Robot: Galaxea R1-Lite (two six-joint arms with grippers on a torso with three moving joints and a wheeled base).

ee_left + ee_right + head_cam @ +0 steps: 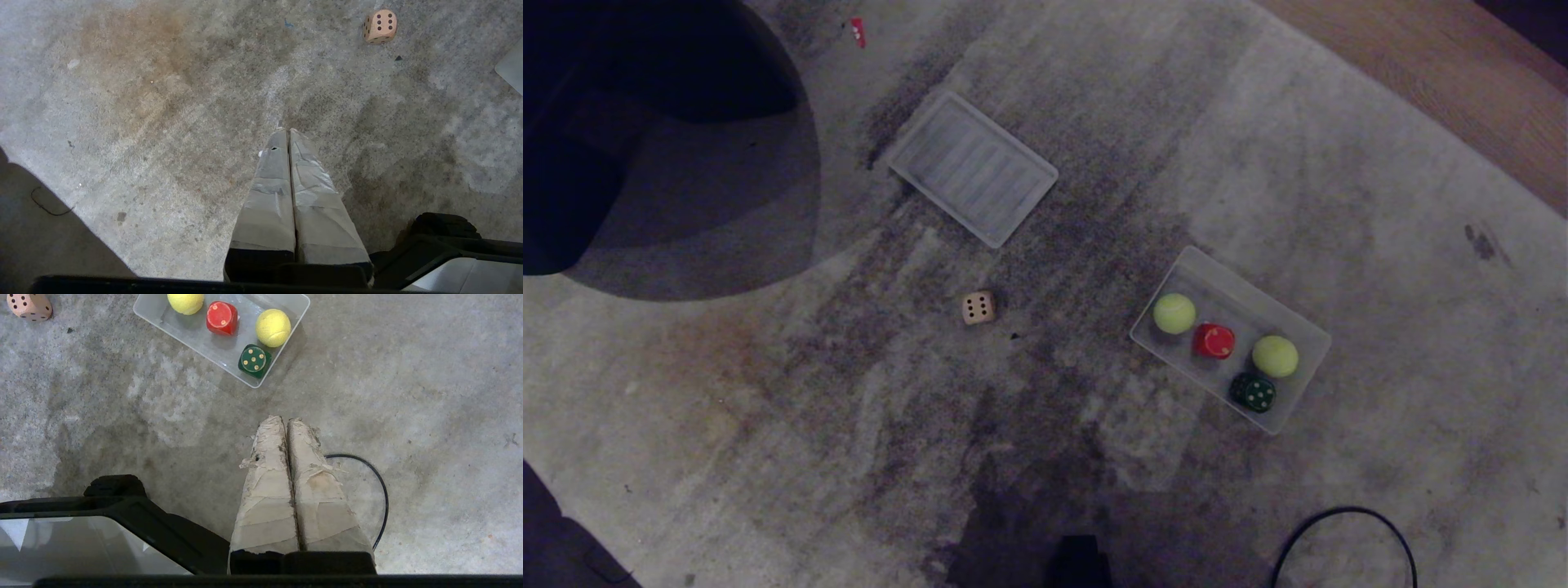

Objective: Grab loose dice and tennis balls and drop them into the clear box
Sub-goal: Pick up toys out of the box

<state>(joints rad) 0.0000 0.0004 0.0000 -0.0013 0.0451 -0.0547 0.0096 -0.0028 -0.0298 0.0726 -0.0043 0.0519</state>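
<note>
Tan die [978, 308] left mid-rug, box [1308, 328] nearby. Both end effectors [288, 132] [286, 419] pressed together, empty; spread wide b4 descending imo.

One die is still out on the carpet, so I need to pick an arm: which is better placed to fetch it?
Left, probably. The tan wooden die lies left of the clear plastic box, on the left arm's side. Both the left tool and the right tool are shut, empty and hang clear of it.
</note>
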